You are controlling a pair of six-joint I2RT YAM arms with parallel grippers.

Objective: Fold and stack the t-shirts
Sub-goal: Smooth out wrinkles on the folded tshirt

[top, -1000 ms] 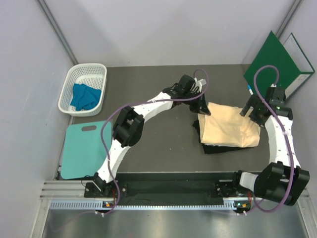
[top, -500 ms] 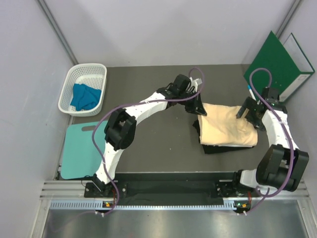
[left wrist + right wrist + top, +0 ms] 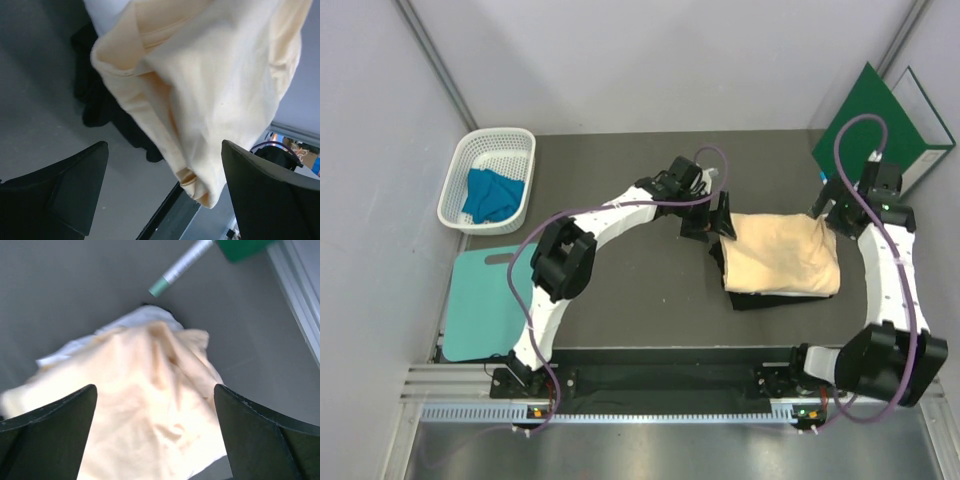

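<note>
Grey bench [image 3: 640, 300] holds the peach t-shirt [image 3: 782, 262], folded over a dark t-shirt [image 3: 752, 299], near the green folder [image 3: 878, 125]. Left gripper [image 3: 718, 225] and right gripper [image 3: 825, 212] hang spread, empty (this stacking looks finished); next calls for fetching the blue t-shirt [image 3: 492, 195].

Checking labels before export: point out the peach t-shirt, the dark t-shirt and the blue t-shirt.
peach t-shirt [image 3: 785, 258], top external view, middle of the folded cloth.
dark t-shirt [image 3: 765, 301], top external view, near edge showing under the peach one.
blue t-shirt [image 3: 490, 195], top external view, middle of the bundle in the basket [image 3: 502, 135].
</note>
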